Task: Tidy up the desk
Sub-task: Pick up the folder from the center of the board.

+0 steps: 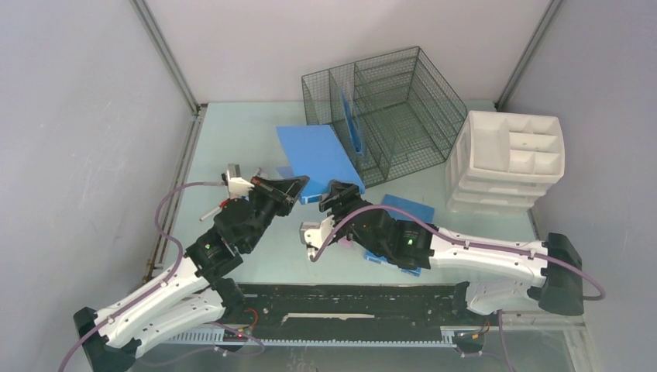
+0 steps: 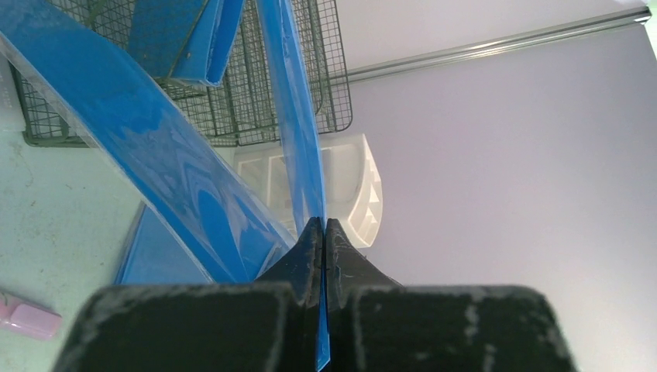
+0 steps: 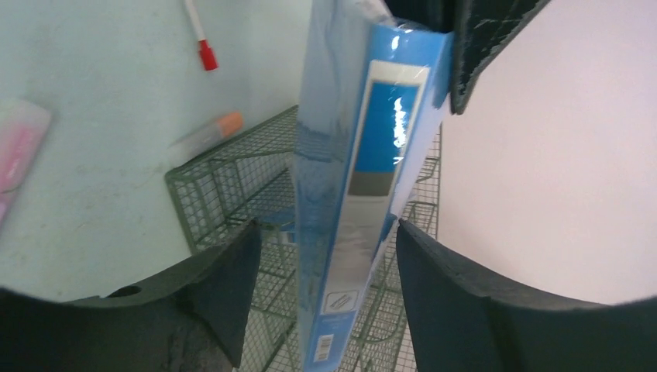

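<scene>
Binder transfer in hand, 2 arms working 1 object. The blue plastic ring binder (image 1: pixel 314 151) is held tilted in the air above mid-table, its top leaning toward the dark green wire-mesh file rack (image 1: pixel 395 101) just behind it, presumably so it can be fed upright into a slot. The left gripper (image 2: pixel 323 232) is pinched tight on a thin blue cover edge of the binder, which probably steadies it. The right gripper (image 3: pixel 325 232) is spread wide with the labelled spine between its fingers. I judge it is straddling the spine rather than clamping it, perhaps as a guide or a pre-grasp. The smooth pale mint-green desk (image 1: pixel 232 139) lies flat under everything, and both arms reach over its near half. A white plastic compartment organiser (image 1: pixel 507 155) sits at the right, well apart from the binder. A second flat blue folder (image 1: pixel 409 206) lies beside the right arm, not yet filed. The right wrist view shows a red-capped marker (image 3: pixel 203 46) and a pink block (image 3: pixel 19 143) loose on the surface.
</scene>
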Robot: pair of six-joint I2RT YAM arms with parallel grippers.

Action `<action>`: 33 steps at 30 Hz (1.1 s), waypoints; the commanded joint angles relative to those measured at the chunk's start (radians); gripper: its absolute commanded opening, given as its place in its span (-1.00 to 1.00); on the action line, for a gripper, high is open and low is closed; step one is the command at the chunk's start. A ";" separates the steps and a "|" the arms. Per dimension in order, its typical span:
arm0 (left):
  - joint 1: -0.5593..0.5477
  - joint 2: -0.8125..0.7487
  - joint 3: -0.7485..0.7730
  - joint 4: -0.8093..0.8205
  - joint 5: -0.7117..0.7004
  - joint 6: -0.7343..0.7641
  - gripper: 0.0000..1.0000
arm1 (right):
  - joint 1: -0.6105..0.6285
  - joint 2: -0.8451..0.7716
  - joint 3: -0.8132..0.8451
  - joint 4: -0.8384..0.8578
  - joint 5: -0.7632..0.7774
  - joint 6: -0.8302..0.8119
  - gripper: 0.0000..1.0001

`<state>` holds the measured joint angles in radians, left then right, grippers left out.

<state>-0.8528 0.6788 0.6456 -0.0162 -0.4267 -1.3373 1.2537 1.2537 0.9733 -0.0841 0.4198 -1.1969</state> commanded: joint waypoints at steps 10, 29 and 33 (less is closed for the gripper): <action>-0.031 -0.056 -0.038 0.105 -0.015 -0.016 -0.98 | -0.012 0.008 0.014 0.131 0.052 0.038 -0.83; -0.032 -0.341 -0.121 0.083 -0.012 0.482 0.81 | -0.324 -0.300 0.014 -0.196 -0.640 0.462 -1.00; -0.031 -0.446 -0.167 0.097 0.077 0.649 0.99 | -0.463 -0.313 0.014 -0.143 -0.785 0.624 -1.00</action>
<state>-0.8806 0.3122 0.5137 0.0494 -0.4374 -0.9386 0.8917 0.9600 0.9741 -0.2859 -0.1574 -0.7773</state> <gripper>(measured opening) 0.963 0.154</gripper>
